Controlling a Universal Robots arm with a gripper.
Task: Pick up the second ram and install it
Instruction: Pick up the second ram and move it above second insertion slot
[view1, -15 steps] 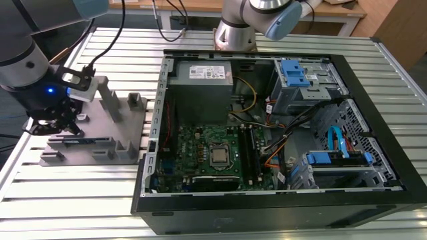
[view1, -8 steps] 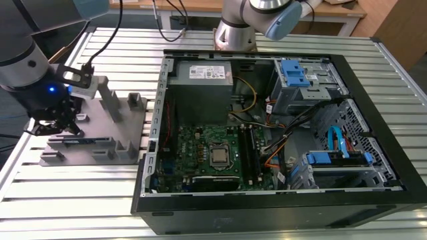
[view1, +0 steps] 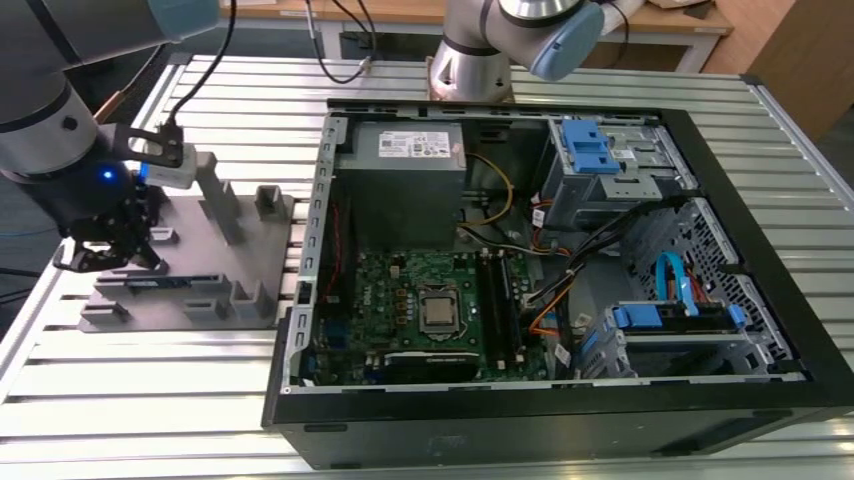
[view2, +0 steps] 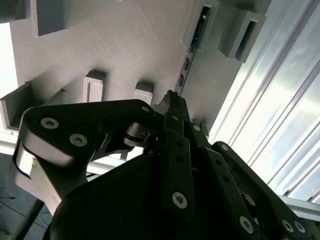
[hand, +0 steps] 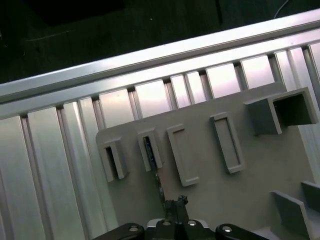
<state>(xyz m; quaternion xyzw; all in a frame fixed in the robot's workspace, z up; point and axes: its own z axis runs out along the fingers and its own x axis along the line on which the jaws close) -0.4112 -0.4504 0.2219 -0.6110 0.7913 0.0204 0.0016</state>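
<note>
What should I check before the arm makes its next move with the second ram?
1. The second ram sits in the grey fixture: ok.
2. The claw is over the middle of the ram, in both wrist views: ok.
3. Claw touching the ram: cannot tell.
4. Computer case open: ok.
5. Memory slots on the motherboard free: cannot tell.

We can read no text anywhere; the white label (view1: 416, 146) on the power supply (view1: 400, 205) carries print we cannot make out.
</note>
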